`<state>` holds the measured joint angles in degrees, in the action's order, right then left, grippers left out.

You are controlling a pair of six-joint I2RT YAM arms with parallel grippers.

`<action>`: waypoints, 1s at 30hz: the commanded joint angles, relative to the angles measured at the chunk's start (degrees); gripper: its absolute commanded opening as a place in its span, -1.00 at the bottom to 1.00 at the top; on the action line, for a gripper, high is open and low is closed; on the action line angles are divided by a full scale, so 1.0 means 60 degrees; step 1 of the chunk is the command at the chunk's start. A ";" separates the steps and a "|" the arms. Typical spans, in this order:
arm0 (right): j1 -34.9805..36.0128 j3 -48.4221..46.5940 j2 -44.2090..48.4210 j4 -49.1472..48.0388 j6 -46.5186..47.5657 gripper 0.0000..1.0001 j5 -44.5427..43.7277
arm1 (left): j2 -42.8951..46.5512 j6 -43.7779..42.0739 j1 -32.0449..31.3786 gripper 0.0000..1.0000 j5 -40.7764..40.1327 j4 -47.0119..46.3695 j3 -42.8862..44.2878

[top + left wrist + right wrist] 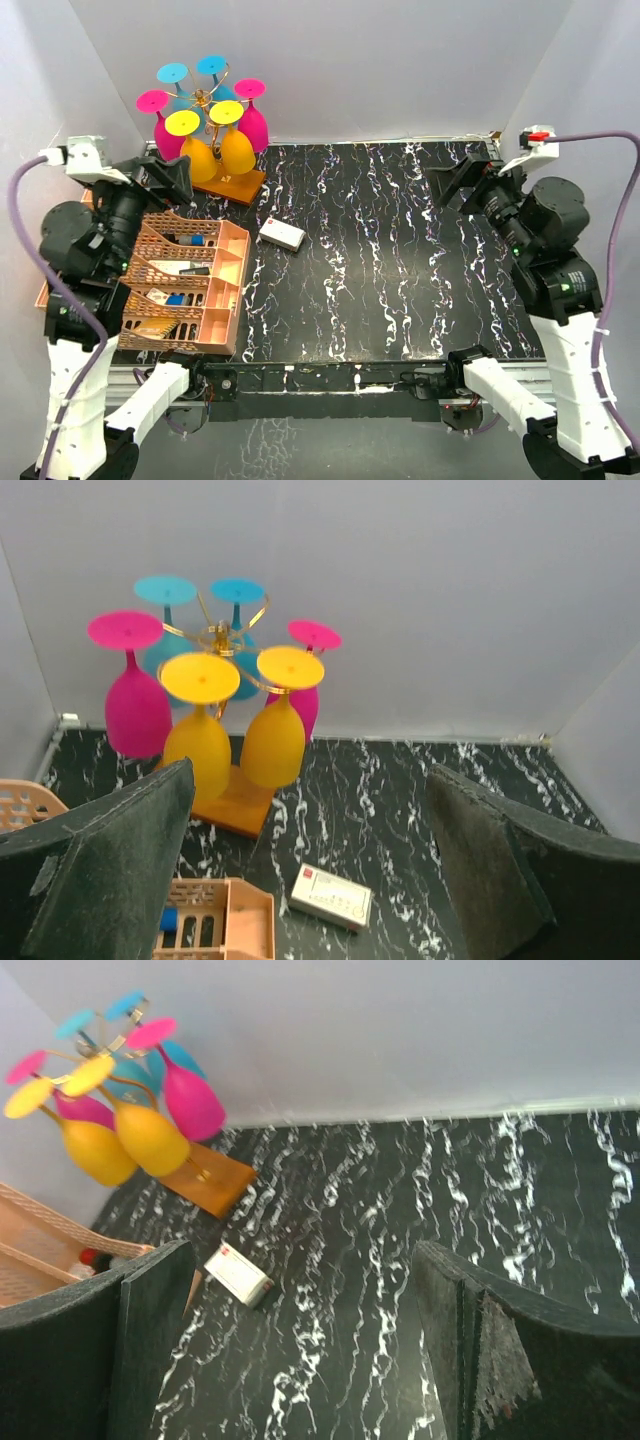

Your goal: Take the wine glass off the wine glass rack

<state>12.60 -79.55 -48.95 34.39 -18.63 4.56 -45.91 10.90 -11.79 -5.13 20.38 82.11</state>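
Hanging upside down from the curled arms of the wine glass rack [205,99], six wine glasses [237,150] were recorded: two yellow in front, two pink at the flanks, two blue behind, each bowl-down so that its flat foot caught in a wire spiral and carried the weight. Rack, on its wooden base [243,186], stood at the upper left of the top view, by the top edge of the black marbled bench [400,260]. Left fingers [110,870]: spread wide and empty, pointed toward the rack but short of it, the yellow pair showing above and left of their gap, probably to line up an approach. Right fingers [500,1350]: likewise spread and empty, at the right of the top view, well apart from the rack. Peach lattice basket [240,270], holding small items, sat at the left; a white box [282,235] lay just right of it. All six arms were occupied, so no glass was judged removed yet.
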 commanded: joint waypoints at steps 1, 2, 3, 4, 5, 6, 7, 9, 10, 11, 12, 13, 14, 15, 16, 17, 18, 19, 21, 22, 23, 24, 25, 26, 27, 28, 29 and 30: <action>-0.0448 0.0912 0.0134 -0.0756 -0.0186 0.97 0.0082 | -0.0020 0.0360 -0.0020 0.94 -0.0218 -0.1153 -0.1070; -0.0554 0.1174 0.0163 -0.0823 -0.0204 0.97 0.0077 | -0.0043 0.0423 -0.0018 0.94 -0.0227 -0.1328 -0.1360; -0.0662 0.1427 0.0207 -0.0896 -0.0228 0.97 0.0068 | -0.0063 0.0491 -0.0020 0.94 -0.0229 -0.1508 -0.1603; -0.0753 0.1644 0.0236 -0.0943 -0.0244 0.97 0.0047 | -0.0093 0.0557 -0.0023 0.94 -0.0226 -0.1687 -0.1884; -0.0860 0.1904 0.0278 -0.1035 -0.0254 0.97 0.0047 | -0.0128 0.0624 -0.0023 0.94 -0.0224 -0.1861 -0.2140; -0.0962 0.2176 0.0305 -0.1138 -0.0271 0.97 0.0048 | -0.0172 0.0700 -0.0026 0.94 -0.0218 -0.2034 -0.2386; -0.1057 0.2428 0.0327 -0.1218 -0.0290 0.97 0.0047 | -0.0219 0.0762 -0.0027 0.94 -0.0199 -0.2196 -0.2600; -0.1234 0.2897 0.0371 -0.1392 -0.0288 0.97 0.0075 | -0.0333 0.0883 -0.0031 0.94 -0.0156 -0.2511 -0.2950; -0.1309 0.3098 0.0394 -0.1463 -0.0284 0.97 0.0073 | -0.0397 0.0950 -0.0032 0.94 -0.0139 -0.2674 -0.3106; -0.1382 0.3291 0.0427 -0.1552 -0.0280 0.97 0.0070 | -0.0474 0.1017 -0.0034 0.94 -0.0117 -0.2803 -0.3248; -0.1434 0.3443 0.0464 -0.1647 -0.0262 0.97 0.0073 | -0.0560 0.1077 -0.0034 0.94 -0.0095 -0.2932 -0.3374; -0.1486 0.3609 0.0495 -0.1714 -0.0237 0.97 0.0080 | -0.0650 0.1143 -0.0036 0.94 -0.0068 -0.3048 -0.3478; -0.1527 0.3748 0.0532 -0.1789 -0.0214 0.97 0.0080 | -0.0739 0.1217 -0.0037 0.94 -0.0038 -0.3151 -0.3564; -0.1559 0.3879 0.0565 -0.1874 -0.0191 0.97 0.0110 | -0.0813 0.1281 -0.0040 0.94 -0.0003 -0.3243 -0.3627; -0.1584 0.4003 0.0606 -0.1956 -0.0159 0.97 0.0137 | -0.0902 0.1351 -0.0038 0.94 0.0027 -0.3327 -0.3673; -0.1601 0.4110 0.0650 -0.2052 -0.0141 0.97 0.0159 | -0.0998 0.1423 -0.0041 0.94 0.0050 -0.3384 -0.3686; -0.1611 0.4214 0.0693 -0.2157 -0.0126 0.97 0.0172 | -0.1113 0.1493 -0.0046 0.94 0.0059 -0.3409 -0.3652; -0.1611 0.4315 0.0750 -0.2263 -0.0116 0.97 0.0183 | -0.1231 0.1558 -0.0040 0.94 0.0067 -0.3407 -0.3571; -0.1599 0.4496 0.0858 -0.2464 -0.0083 0.97 0.0210 | -0.1513 0.1705 -0.0046 0.94 0.0052 -0.3268 -0.3317; -0.1580 0.4568 0.0901 -0.2573 -0.0071 0.97 0.0212 | -0.1635 0.1751 -0.0047 0.94 0.0059 -0.3186 -0.3165; -0.1557 0.4638 0.0943 -0.2673 -0.0062 0.97 0.0215 | -0.1782 0.1813 -0.0049 0.94 0.0077 -0.3112 -0.2999; -0.1540 0.4717 0.0992 -0.2796 -0.0051 0.97 0.0202 | -0.1906 0.1861 -0.0054 0.94 0.0098 -0.3032 -0.2833; -0.1520 0.4779 0.1028 -0.2899 -0.0047 0.96 0.0183 | -0.2052 0.1931 -0.0056 0.94 0.0108 -0.2935 -0.2661; -0.1483 0.4848 0.1075 -0.3020 -0.0042 0.97 0.0155 | -0.2227 0.2001 -0.0053 0.94 0.0112 -0.2836 -0.2469; -0.1458 0.4910 0.1114 -0.3130 -0.0038 0.97 0.0111 | -0.2385 0.2099 -0.0058 0.94 0.0101 -0.2701 -0.2212; -0.1439 0.4970 0.1148 -0.3232 -0.0029 0.97 0.0085 | -0.2529 0.2221 -0.0060 0.94 0.0087 -0.2584 -0.2004; -0.1412 0.5025 0.1181 -0.3316 -0.0019 0.97 0.0060 | -0.2673 0.2319 -0.0061 0.94 0.0104 -0.2486 -0.1786; -0.1392 0.5080 0.1210 -0.3398 -0.0016 0.97 0.0030 | -0.2800 0.2386 -0.0063 0.94 0.0131 -0.2419 -0.1573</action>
<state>3.60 -49.78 -43.07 21.26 -19.59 5.54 -61.21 22.57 -11.86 -5.10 4.80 66.37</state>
